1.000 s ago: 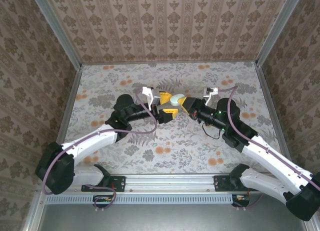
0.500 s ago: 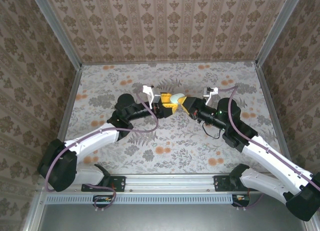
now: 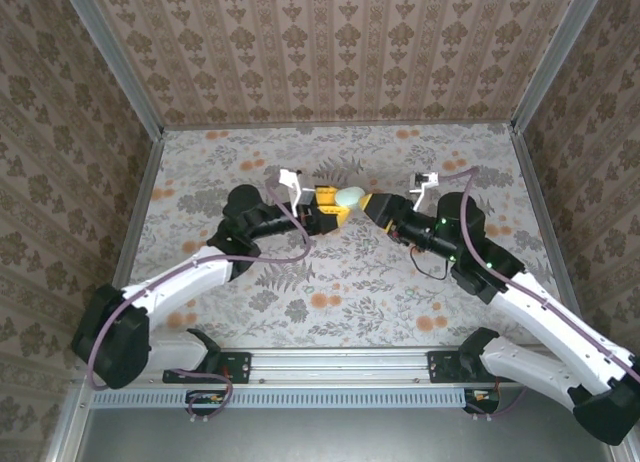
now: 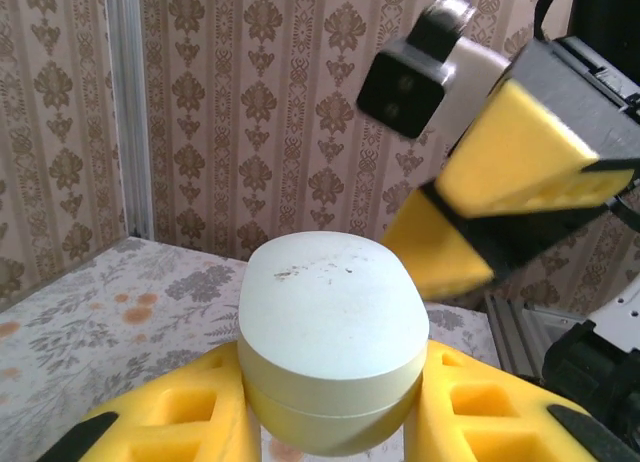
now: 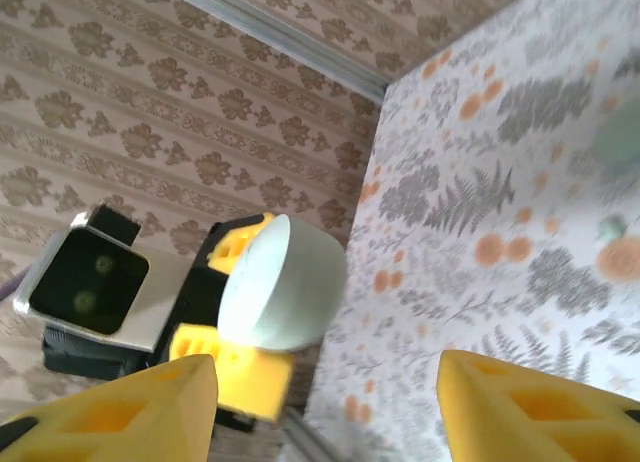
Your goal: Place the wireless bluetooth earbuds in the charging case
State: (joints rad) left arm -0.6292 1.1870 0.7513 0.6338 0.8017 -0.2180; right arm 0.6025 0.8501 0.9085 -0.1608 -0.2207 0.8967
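Mid-frame in top view is jammed: left gripper clamping charging case, right gripper just beside it. Table free at upper left, upper right, lower centre. Walls box three sides.

No text, label, brand, number or sign can be read. The charging case carries only faint scuff marks on its lid. The walls and the table cover carry floral patterns.

The table, covered in a fern-and-orange floral print, spreads below and ahead of the right gripper. Ahead and to that gripper's right, a small pale-green blob seems to lie on it, too blurred to name.
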